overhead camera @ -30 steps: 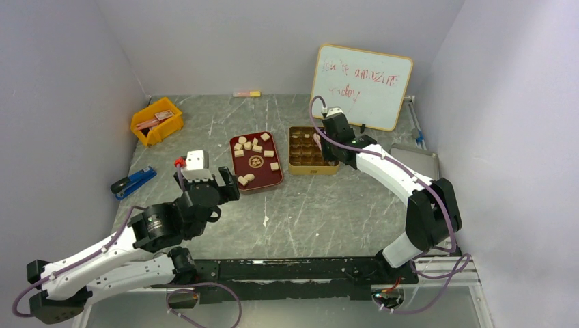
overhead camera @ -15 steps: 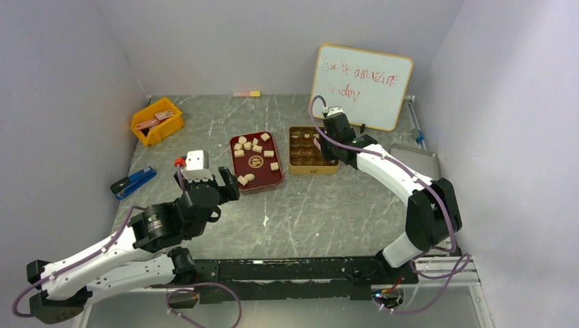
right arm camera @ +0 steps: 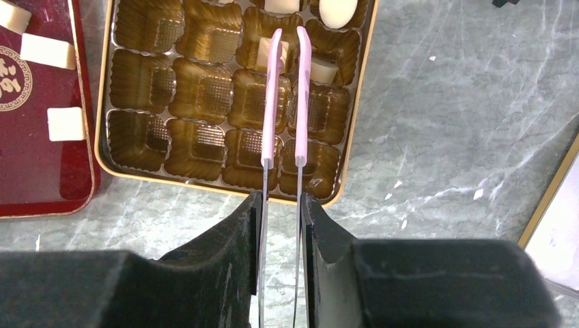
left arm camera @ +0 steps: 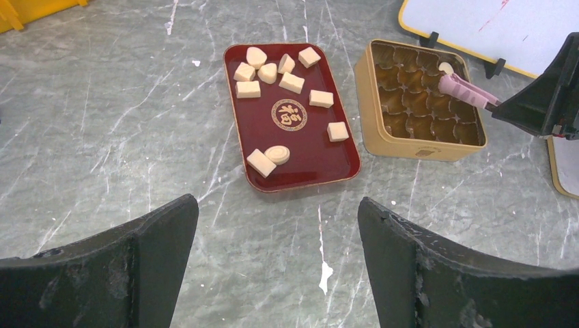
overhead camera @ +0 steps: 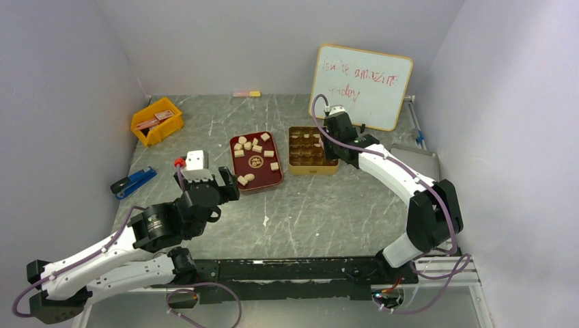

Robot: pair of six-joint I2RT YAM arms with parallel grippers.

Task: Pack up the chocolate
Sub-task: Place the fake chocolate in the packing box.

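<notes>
left claw [left arm camera: 273,213]: fingers wide apart, nothing between them; hovers over the tabletop [left arm camera: 102,123] just short of the red tray's near end
right claw [right arm camera: 281,205]: clamped on pink tweezers [right arm camera: 270,102]; reaches in over the gold tin from its right side
tweezers: tines slightly apart; one tine crosses a cup with a piece in it; cannot tell if the tips touch it
chocolate [left arm camera: 292,83]: mostly loose on the red tray [left arm camera: 307,154]; cluster at the far end, two near the right edge, two touching at the near end; a few pieces sit in cups in the tin's far right part
gold tin [left arm camera: 403,146]: just right of the tray, not touching it; lid off, brown cup liner inside
rest: whiteboard [overhead camera: 362,85] upright behind the tin; yellow bin [overhead camera: 157,123] far left; blue stapler [overhead camera: 133,182] near the left edge
</notes>
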